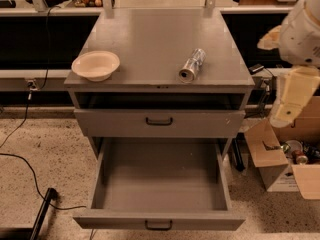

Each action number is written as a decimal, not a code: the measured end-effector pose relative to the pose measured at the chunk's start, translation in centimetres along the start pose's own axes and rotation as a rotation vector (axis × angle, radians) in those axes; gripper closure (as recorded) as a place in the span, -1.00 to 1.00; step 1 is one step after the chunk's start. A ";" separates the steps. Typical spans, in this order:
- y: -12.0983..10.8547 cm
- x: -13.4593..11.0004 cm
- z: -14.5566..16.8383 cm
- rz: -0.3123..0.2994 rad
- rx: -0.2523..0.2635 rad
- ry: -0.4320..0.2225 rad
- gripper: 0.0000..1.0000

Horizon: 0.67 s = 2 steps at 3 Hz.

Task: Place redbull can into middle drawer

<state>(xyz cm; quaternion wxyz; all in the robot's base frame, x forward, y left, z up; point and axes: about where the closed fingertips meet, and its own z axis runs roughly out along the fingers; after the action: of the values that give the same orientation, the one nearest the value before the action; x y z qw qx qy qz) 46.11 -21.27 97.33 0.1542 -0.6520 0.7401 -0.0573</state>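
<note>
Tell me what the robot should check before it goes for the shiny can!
1. Can easy to find: ok. The redbull can lies on its side on the cabinet top, near the front edge.
2. Drawer ready: ok. The middle drawer is pulled all the way out.
3. Way down to it free: ok. The upper drawer is pushed in, not hanging over the tray.
4. Bowl out of the way: ok. The bowl sits far left, apart from the can.
5. Pincer at the can: not ok. The pincer hangs off to the right of the cabinet, holding nothing.
</note>
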 end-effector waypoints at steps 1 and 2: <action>-3.9 -3.0 1.6 -0.211 0.046 -0.072 -1.00; -4.0 -3.0 1.6 -0.290 0.052 -0.070 -1.00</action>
<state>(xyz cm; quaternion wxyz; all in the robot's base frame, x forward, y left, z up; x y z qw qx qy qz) 50.74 -18.67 97.39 0.1868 -0.7495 0.6306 -0.0754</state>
